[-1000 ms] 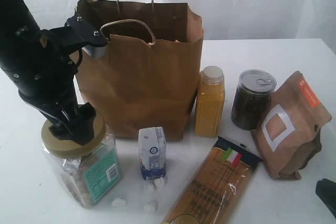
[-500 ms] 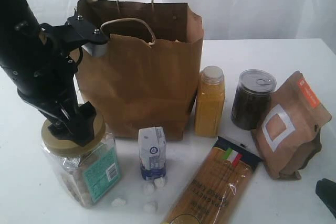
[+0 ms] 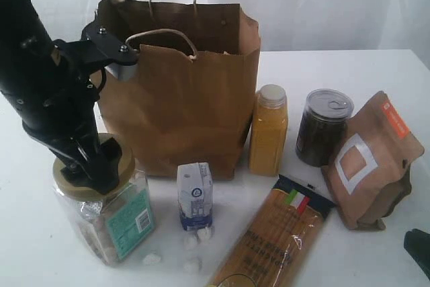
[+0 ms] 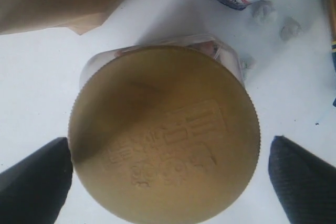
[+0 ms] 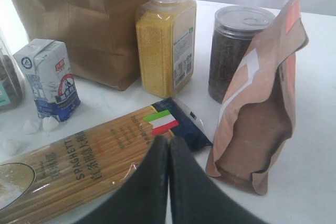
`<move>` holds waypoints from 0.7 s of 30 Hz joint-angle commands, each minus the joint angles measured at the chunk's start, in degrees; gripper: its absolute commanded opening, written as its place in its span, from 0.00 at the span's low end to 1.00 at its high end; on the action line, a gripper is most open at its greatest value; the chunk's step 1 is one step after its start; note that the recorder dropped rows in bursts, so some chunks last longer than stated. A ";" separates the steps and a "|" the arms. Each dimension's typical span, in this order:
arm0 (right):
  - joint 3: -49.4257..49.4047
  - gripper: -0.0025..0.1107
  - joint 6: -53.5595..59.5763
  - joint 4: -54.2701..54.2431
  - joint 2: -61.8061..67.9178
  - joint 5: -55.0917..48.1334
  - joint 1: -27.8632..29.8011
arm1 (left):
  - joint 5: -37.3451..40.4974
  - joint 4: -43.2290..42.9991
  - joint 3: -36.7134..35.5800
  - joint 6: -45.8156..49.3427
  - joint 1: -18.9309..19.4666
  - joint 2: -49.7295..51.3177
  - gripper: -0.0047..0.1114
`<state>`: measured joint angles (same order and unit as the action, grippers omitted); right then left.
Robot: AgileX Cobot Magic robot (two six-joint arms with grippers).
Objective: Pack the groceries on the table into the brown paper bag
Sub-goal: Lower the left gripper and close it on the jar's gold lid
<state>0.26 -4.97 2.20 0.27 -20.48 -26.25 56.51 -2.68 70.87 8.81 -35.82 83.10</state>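
Left gripper [image 4: 168, 153] spread wide, fingers flanking the tan lid [image 4: 163, 129] of the clear jar [image 3: 114, 223], which stands front-left on the table [image 3: 349, 65], just before the brown paper bag [image 3: 181, 112]. Lid embossing unreadable. Packet [image 5: 79, 166] reads "SPAGHETTI", with a tricolour flag tab. Carton [image 5: 50, 77] print too small to read. Right gripper [image 5: 169, 142] pinched closed. Bag mouth open; bare table behind can [image 3: 324, 129] and pouch [image 3: 369, 159].

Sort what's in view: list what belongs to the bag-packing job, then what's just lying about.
Job in hand: brown paper bag; clear tan-lidded jar, with the left claw open around its lid; white-blue carton; yellow-orange bottle; dark can; brown pouch; spaghetti packet; small white lumps; table.

Just lying about: only the white curtain behind.
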 commanded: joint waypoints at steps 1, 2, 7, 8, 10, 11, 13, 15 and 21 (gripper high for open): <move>-0.26 0.02 -0.08 -0.06 -0.27 0.90 -0.10 | -1.01 0.90 -1.11 -0.01 -0.30 -0.36 0.95; -0.26 0.02 -0.08 -0.06 -0.27 0.90 -0.10 | -1.28 0.90 -1.11 -0.01 -0.30 -0.36 0.95; -0.26 0.02 -0.08 -0.06 -0.27 0.90 -0.10 | -1.54 0.90 -1.11 -0.01 -0.30 -0.24 0.95; -0.26 0.02 -0.08 -0.06 -0.27 0.90 -0.10 | -1.55 0.90 -1.11 -0.01 -0.30 -0.13 0.95; -0.26 0.02 -0.08 -0.06 -0.27 0.90 -0.10 | -1.31 0.90 -1.11 -0.01 -0.30 0.26 0.95; -0.26 0.02 -0.08 -0.06 -0.27 0.90 -0.10 | -1.28 1.28 -1.11 -0.01 -0.30 0.31 0.95; -0.26 0.02 -0.08 -0.06 -0.27 0.90 -0.10 | -1.28 1.95 -1.11 -0.01 -0.30 0.41 0.95; -0.26 0.02 -0.08 -0.06 -0.27 0.90 -0.10 | -1.39 2.06 -1.11 0.09 -0.30 0.41 0.95; -0.26 0.02 -0.08 -0.06 -0.27 0.90 -0.10 | -0.87 2.19 -1.11 0.10 -0.30 1.46 0.95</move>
<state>0.26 -4.97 2.20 0.27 -20.48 -26.25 54.34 -2.09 70.19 8.93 -35.82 83.84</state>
